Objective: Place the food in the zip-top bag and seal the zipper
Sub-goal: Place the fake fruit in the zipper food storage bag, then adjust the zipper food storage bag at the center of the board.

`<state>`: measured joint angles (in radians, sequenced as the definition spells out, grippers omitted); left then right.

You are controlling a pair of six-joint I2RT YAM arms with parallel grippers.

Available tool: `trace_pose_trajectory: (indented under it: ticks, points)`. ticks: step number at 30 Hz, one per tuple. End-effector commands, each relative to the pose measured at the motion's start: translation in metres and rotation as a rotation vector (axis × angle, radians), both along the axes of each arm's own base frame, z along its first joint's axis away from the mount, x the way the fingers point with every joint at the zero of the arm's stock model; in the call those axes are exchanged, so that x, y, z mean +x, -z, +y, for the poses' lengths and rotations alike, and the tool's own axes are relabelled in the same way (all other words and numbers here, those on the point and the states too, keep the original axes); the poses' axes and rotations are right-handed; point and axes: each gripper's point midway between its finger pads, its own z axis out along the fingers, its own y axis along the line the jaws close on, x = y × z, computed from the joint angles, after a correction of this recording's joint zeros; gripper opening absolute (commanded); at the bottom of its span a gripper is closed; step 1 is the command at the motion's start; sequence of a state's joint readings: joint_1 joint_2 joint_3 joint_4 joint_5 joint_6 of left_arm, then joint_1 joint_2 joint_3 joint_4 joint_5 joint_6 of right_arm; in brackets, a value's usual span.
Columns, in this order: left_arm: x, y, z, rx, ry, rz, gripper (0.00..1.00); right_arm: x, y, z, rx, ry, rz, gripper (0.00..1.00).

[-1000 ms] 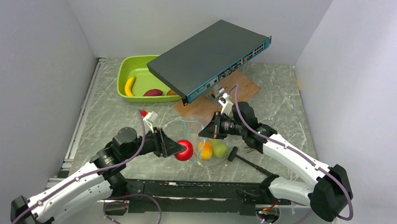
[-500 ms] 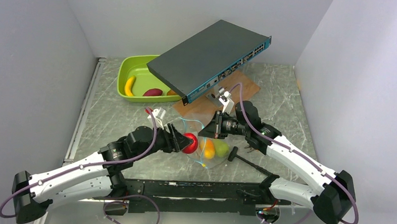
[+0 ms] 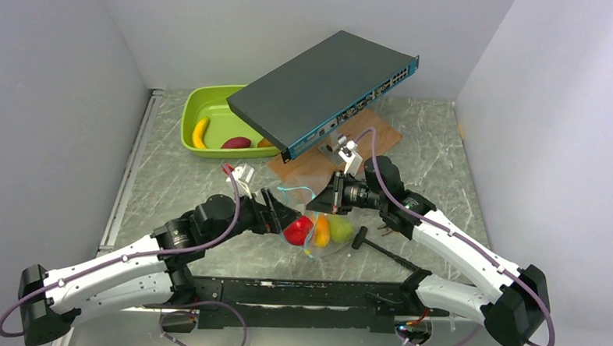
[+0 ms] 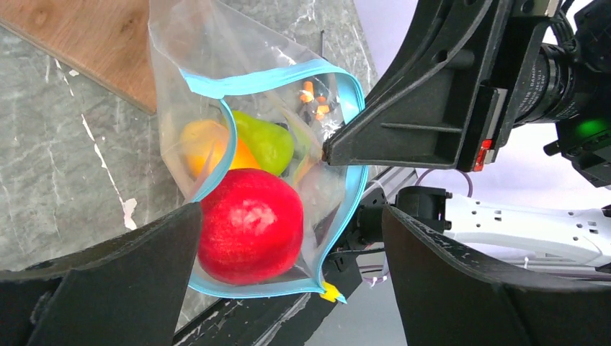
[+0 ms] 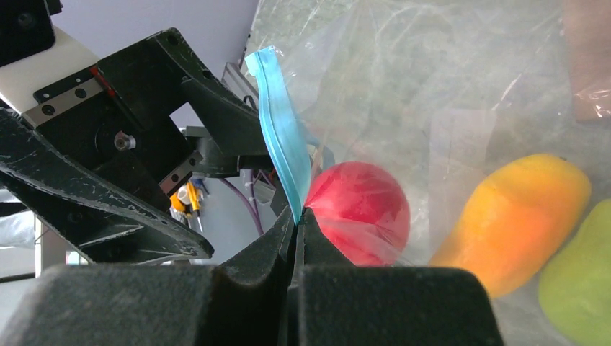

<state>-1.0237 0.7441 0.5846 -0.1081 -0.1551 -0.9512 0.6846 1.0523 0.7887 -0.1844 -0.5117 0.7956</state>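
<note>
The clear zip-top bag (image 3: 330,238) lies between my two grippers, mouth towards the left. My right gripper (image 3: 323,202) is shut on the teal zipper strip (image 5: 281,148) and holds the mouth edge up (image 5: 296,213). An orange fruit (image 4: 205,144) and a green fruit (image 4: 266,140) lie inside the bag. The red apple (image 4: 248,225) sits just inside the open mouth, ringed by the zipper (image 4: 346,90). My left gripper (image 4: 292,210) is open wide, its jaws on either side of the apple and bag mouth (image 3: 290,219).
A lime-green tray (image 3: 190,109) at the back left holds a yellow banana (image 3: 200,132) and a dark-red piece (image 3: 237,143). A dark network switch (image 3: 323,88) tilts over a wooden board (image 3: 371,137). A black tool (image 3: 382,250) lies right of the bag.
My left gripper carried the red apple rightwards into the bag's mouth and opened, letting it go. My right gripper kept its hold on the zipper.
</note>
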Motion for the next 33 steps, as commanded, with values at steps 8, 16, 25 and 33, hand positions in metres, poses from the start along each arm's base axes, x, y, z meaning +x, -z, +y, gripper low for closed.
trace_pose_trajectory:
  ticks: [8,16,25,33]
  points:
    - [-0.003,-0.030,0.018,-0.054,-0.032,-0.065,0.97,0.002,-0.026,0.004,0.044,-0.010,-0.063,0.00]
    - [-0.014,0.016,0.038,-0.064,-0.072,0.017,0.69,0.005,-0.037,0.005,0.049,-0.009,-0.086,0.00]
    - [-0.013,0.044,0.027,-0.066,-0.058,0.062,0.52,0.005,-0.040,0.005,0.054,-0.006,-0.086,0.00]
    - [-0.008,0.033,0.002,-0.057,0.011,0.028,0.32,0.003,-0.041,0.004,0.056,-0.010,-0.089,0.00]
